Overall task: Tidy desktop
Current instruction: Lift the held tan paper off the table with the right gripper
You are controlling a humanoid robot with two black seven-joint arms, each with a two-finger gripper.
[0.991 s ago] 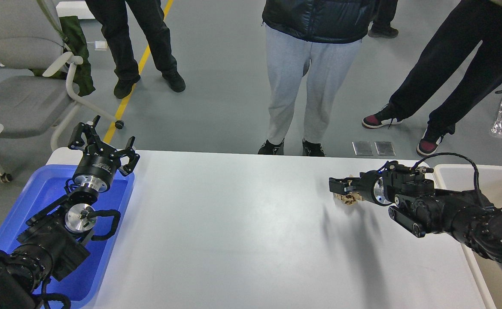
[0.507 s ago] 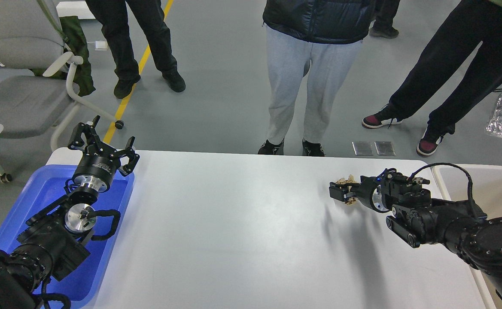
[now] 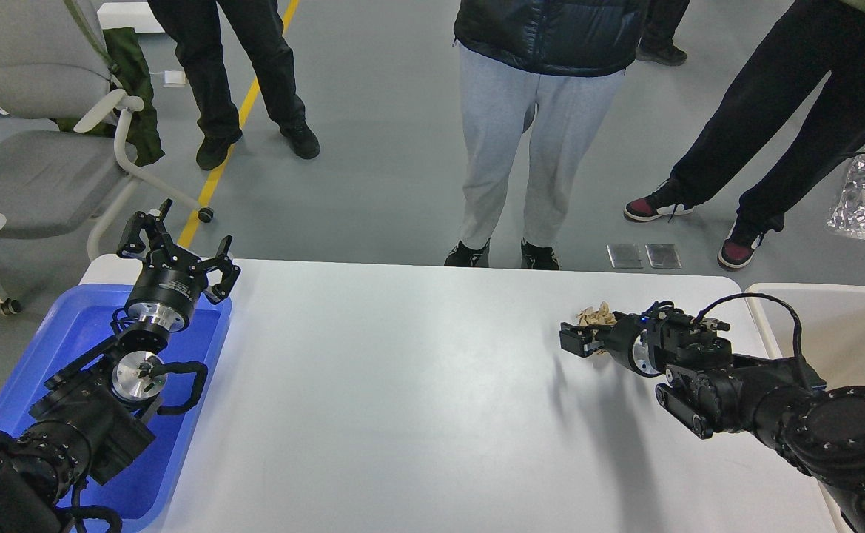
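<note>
The white desktop [image 3: 402, 385] fills the middle of the head view. My right gripper [image 3: 573, 339] hangs a little above its far right part and is open over a small tan crumpled scrap [image 3: 595, 317], which sticks out on the far side of the fingers. Its shadow falls on the tabletop below. My left gripper [image 3: 178, 243] is open and empty, raised over the far end of the blue tray [image 3: 69, 333] at the left edge of the desktop.
A beige bin [image 3: 846, 318] stands at the desktop's right edge, next to my right arm. Several people stand just beyond the far edge. One hand at the right holds a silver foil bag [image 3: 857, 207]. A grey chair [image 3: 40, 111] stands at the far left.
My right wrist has turned, and more of the tan scrap, still on the table, now shows past the fingers. The gripper has shifted slightly toward me. The left arm has not moved.
</note>
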